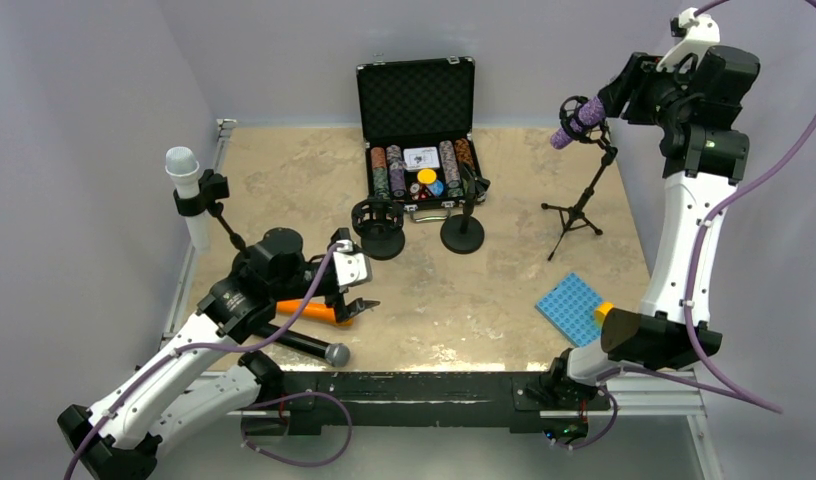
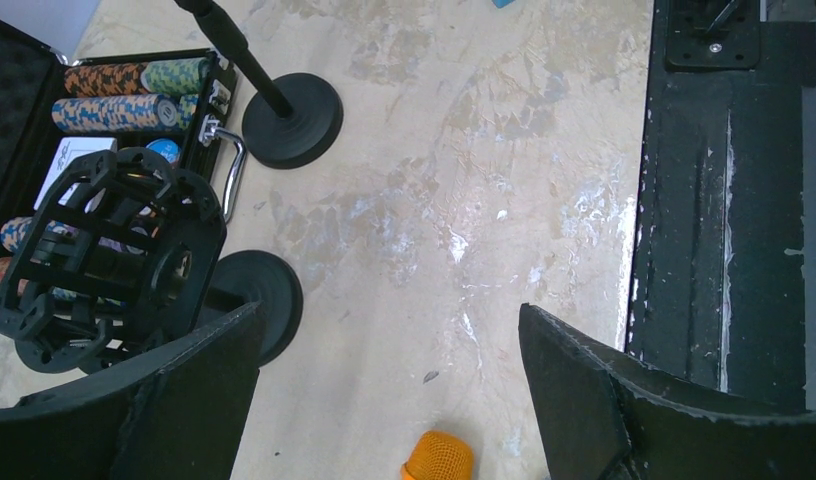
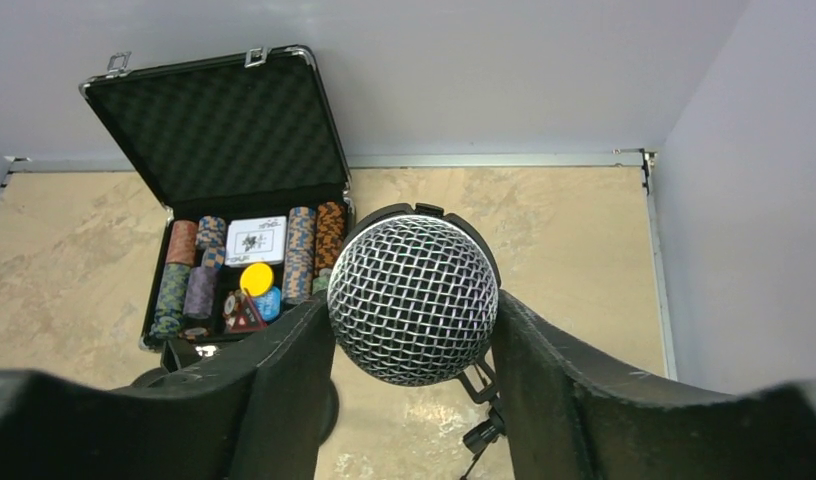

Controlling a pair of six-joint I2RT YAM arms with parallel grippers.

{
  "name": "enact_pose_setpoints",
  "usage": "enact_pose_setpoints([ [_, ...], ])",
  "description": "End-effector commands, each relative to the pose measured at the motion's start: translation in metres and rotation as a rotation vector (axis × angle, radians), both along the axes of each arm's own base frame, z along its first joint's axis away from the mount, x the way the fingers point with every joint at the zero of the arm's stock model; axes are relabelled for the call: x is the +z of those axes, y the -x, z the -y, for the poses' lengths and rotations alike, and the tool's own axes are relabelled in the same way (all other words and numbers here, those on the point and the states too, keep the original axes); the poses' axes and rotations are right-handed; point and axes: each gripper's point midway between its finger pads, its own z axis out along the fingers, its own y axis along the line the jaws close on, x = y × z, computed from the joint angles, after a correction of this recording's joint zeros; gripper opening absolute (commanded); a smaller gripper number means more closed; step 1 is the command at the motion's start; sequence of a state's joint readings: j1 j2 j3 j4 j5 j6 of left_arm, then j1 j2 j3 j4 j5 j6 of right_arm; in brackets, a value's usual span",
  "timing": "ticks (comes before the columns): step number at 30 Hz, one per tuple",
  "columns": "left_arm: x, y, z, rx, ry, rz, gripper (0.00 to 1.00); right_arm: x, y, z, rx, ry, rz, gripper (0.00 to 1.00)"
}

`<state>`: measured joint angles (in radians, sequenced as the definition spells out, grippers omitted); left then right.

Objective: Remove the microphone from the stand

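Thin black tripod stand point(image 1: 576, 210), far right of the table. Microphone point(image 1: 574, 124) sits in its clip: purple barrel, round wire-mesh grille. Long axis tilted, grille toward my wrist. My right gripper point(image 3: 412, 305) clamps the grille; my left gripper point(image 2: 391, 312) is spread wide.

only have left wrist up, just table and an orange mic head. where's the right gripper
Observer: High at the far right. The right gripper has its fingers against both sides of the microphone mesh head.
Operator: is it off the stand yet
Observer: No. In the top view its purple body sits in the clip of the tripod stand.
Operator: any other mics up
Observer: A white microphone is held upright at the far left.
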<state>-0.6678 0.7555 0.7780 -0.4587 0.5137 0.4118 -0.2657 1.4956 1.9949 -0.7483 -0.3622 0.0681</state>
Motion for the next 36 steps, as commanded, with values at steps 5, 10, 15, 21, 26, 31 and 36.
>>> enact_pose_setpoints([
  [5,0.013,0.000,0.006,-0.013,0.071,0.023,1.00,0.004,-0.002,-0.002,0.040,0.025,0.018,0.62],
  [10,0.014,-0.001,0.007,-0.013,0.073,0.026,1.00,-0.011,-0.010,0.003,0.026,0.025,-0.018,0.73],
  [15,0.014,-0.002,0.006,-0.008,0.068,0.030,1.00,-0.006,-0.013,0.003,0.037,0.037,-0.005,0.60],
  [21,0.013,-0.001,0.007,-0.011,0.071,0.023,1.00,0.009,0.002,-0.009,0.105,0.083,0.036,0.18],
  [26,0.013,-0.002,0.008,-0.013,0.073,0.017,1.00,0.068,0.055,-0.027,0.138,0.171,0.183,0.00],
  [31,0.013,-0.003,0.014,-0.023,0.088,0.001,1.00,0.097,0.110,-0.050,0.196,0.227,0.275,0.00],
  [36,0.019,-0.007,0.020,-0.033,0.098,-0.006,1.00,0.103,0.147,-0.074,0.283,0.219,0.306,0.00],
])
